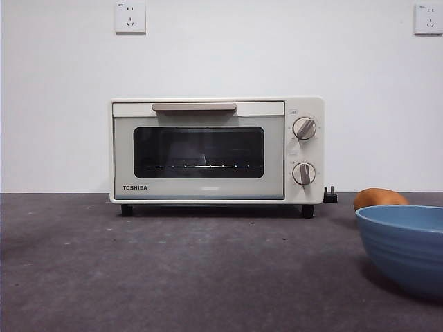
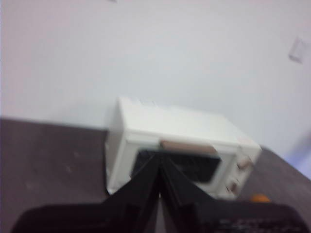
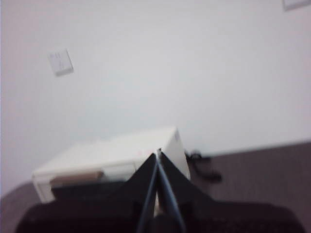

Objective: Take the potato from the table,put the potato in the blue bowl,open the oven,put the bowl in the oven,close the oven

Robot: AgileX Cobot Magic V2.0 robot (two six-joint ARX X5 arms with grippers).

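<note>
My left gripper (image 2: 159, 167) and right gripper (image 3: 158, 162) both hang high, jaws pinched together, empty. The potato (image 1: 380, 198) sits on the counter (image 1: 173, 277) just behind the blue bowl (image 1: 405, 249); I risk nudging the bowl when reaching

- behind everything you have a plain white wall (image 1: 62, 104), meeting the dark surface in a straight line.
- high on that wall you'll see a white socket plate (image 1: 130, 17) toward the left of the front view.
- a second socket plate (image 1: 428, 19) sits at the same height, cut by the right edge.
- you can also make out a small black plug (image 1: 330, 196) low down, just beside the appliance's right rear foot; its cord shows blurred in the right wrist view.
</note>
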